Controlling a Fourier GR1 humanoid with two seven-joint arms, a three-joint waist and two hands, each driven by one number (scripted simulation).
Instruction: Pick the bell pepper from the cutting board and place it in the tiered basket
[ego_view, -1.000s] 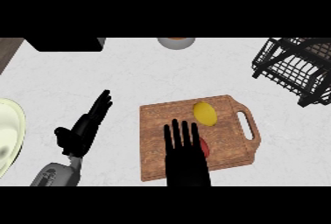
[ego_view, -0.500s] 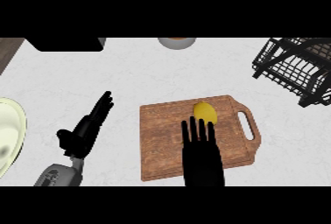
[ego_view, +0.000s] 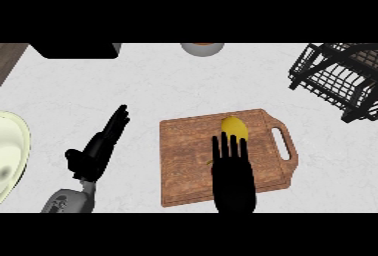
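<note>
A yellow lemon (ego_view: 235, 126) lies on the far part of the wooden cutting board (ego_view: 188, 150), left of the board's handle slot. My right hand (ego_view: 233, 172) is open above the board, fingers straight and pointing away, their tips at the lemon's near side. The black wire tiered basket (ego_view: 339, 80) stands at the far right of the counter, partly cut by the view's edge. My left hand (ego_view: 100, 147) rests open on the counter left of the board, fingers stretched toward the back.
A pale plate (ego_view: 11, 152) shows at the left edge. A grey bowl (ego_view: 201, 48) sits at the back centre and a black object (ego_view: 74, 50) at the back left. A brown strip (ego_view: 9, 57) marks the counter's far left corner.
My right hand has slid rightward and forward over the board, bringing its fingertips up to the lemon. The left hand has stayed where it was.
</note>
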